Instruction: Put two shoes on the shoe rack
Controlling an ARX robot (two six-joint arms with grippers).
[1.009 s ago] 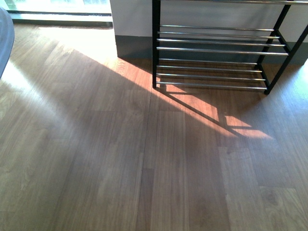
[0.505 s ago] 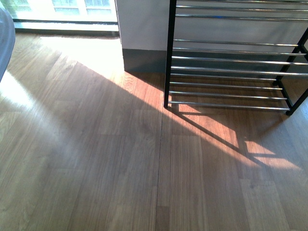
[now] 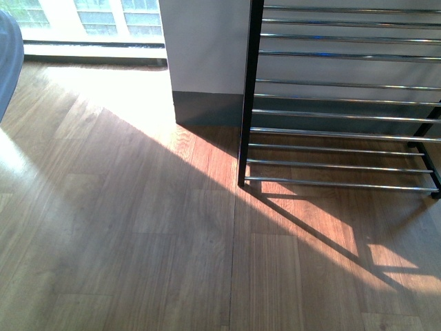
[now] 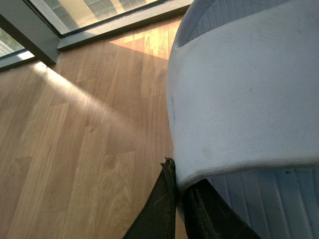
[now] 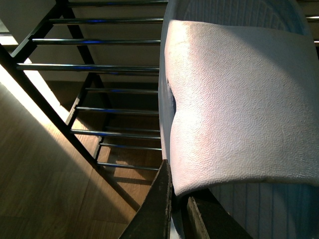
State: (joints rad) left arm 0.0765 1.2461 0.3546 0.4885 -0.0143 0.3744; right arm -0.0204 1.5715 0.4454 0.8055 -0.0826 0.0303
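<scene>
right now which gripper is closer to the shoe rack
Right. The right gripper, holding a slide, hangs right by the shoe rack; the left gripper sees only a slide, floor and window.

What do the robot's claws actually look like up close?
Only the tips show. In each wrist view the left claw and right claw end in two slim, flat, matt black fingers tapering to a narrow point. No cables, markings or arm bodies are visible; the front view shows neither arm.
</scene>
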